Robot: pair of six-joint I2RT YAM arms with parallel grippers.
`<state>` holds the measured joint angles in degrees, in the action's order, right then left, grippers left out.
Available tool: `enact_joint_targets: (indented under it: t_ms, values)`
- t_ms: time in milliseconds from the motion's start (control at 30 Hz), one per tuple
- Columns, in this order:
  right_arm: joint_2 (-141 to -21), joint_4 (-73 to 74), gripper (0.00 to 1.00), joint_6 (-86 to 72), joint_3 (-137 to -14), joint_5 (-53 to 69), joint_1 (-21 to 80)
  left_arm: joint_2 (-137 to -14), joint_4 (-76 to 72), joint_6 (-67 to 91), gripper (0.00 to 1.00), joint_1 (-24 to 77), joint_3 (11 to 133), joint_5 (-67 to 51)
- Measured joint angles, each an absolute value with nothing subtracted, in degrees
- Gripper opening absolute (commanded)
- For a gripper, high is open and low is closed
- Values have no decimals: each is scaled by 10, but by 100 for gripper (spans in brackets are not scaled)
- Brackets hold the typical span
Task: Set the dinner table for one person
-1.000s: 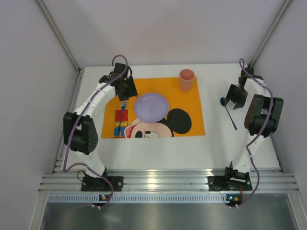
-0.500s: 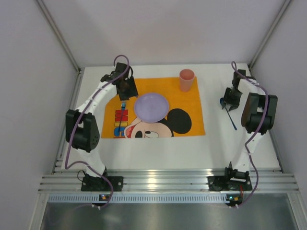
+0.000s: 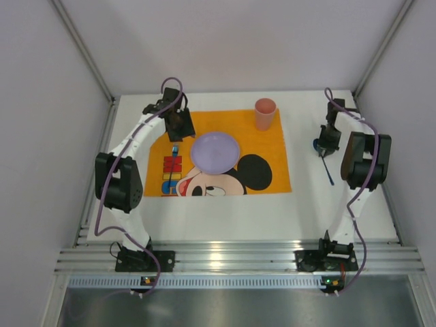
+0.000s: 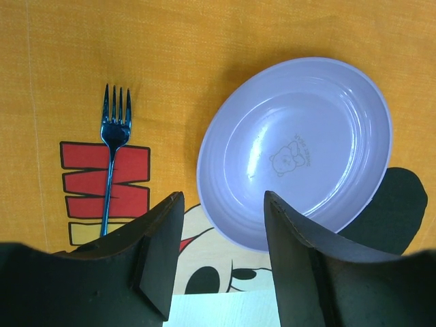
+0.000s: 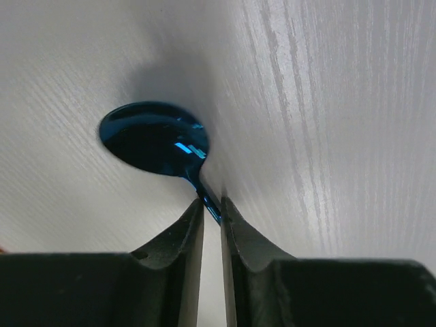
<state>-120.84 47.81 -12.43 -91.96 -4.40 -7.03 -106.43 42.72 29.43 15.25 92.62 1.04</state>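
Observation:
The white dinner table (image 3: 225,211) carries an orange mouse-print placemat (image 3: 276,136). On the mat are a lilac plate (image 3: 215,151), a pink cup (image 3: 265,114) and a blue fork (image 3: 174,148). My left gripper (image 3: 178,126) is open and empty, hovering over the mat's far left; its wrist view shows the fork (image 4: 112,157) to its left and the plate (image 4: 296,150) ahead between the fingers. A blue spoon (image 3: 325,160) lies on the bare table right of the mat. My right gripper (image 5: 212,208) is down on the table, jaws closed on the spoon's neck just behind the bowl (image 5: 153,138).
White walls enclose the table on the left, back and right. A ridged silver rail (image 3: 225,259) runs along the near edge, with both arm bases bolted on it. The right arm's elbow (image 3: 364,160) stands over the table's right side.
My right gripper has moved left and down onto the spoon's bowl end and has closed around its neck. The left arm has barely moved.

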Motion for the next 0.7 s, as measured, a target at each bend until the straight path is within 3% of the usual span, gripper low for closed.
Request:
enact_joint_targets:
  t_ms: [200, 700]
  values:
    - [-1226, 500, 0, -117, -947, -80, -44, -1065, 433, 290, 55, 148, 927, 8]
    - [-1250, 553, 0, -123, -1012, -88, 25, -1068, 437, 288, 55, 136, 929, -7]
